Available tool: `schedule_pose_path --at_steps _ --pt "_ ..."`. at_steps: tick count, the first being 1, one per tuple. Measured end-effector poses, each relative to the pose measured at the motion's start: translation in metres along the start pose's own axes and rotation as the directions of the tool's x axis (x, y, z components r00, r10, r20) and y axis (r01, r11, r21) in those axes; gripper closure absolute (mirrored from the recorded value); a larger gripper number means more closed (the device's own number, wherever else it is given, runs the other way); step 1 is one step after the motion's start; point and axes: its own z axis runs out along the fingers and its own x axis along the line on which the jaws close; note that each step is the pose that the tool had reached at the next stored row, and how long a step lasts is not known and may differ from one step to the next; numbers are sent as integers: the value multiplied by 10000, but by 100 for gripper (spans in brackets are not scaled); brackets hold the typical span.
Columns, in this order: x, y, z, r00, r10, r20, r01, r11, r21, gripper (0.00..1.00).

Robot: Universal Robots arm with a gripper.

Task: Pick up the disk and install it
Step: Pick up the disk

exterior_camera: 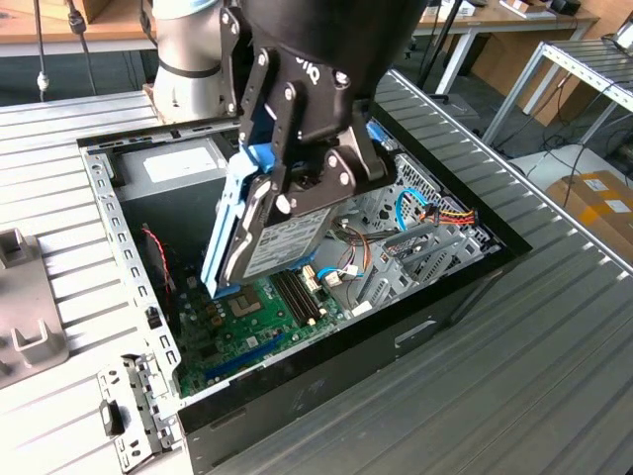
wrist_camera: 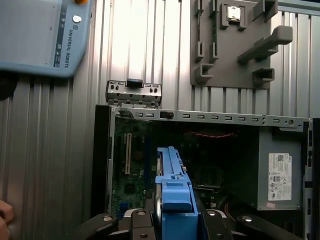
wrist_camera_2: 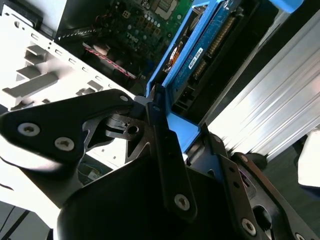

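My gripper (exterior_camera: 302, 173) is shut on the disk (exterior_camera: 277, 237), a grey drive with a white label in a light-blue carrier frame. The disk hangs tilted on edge, its lower end well above the green motherboard (exterior_camera: 262, 312) inside the open computer case (exterior_camera: 107, 228). In the second wrist view the black fingers (wrist_camera_2: 159, 131) clamp the disk's blue frame (wrist_camera_2: 182, 57) from both sides. The first wrist view has the disk's blue end tab (wrist_camera: 173, 196) standing between the gripper (wrist_camera: 172, 222) links, over the case interior.
A metal drive cage (exterior_camera: 415, 252) with coloured cables sits at the case's right side in the exterior view. The power supply (wrist_camera: 280, 172) fills one corner. Outside lie a grey fixture plate (wrist_camera: 235, 45), a small metal bracket (wrist_camera: 134, 92) and a teach pendant (wrist_camera: 40, 35).
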Motion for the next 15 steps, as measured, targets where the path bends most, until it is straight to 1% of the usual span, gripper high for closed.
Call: schedule_pose_path --at_steps 3,6,15 --pt "9 -67 -3 10000 1 0 -1 10000 -8 63" --pt "16 -105 -6 10000 1 -1 -1 10000 -11 63" --pt "52 -133 -9 10000 1 0 -1 10000 -11 63"
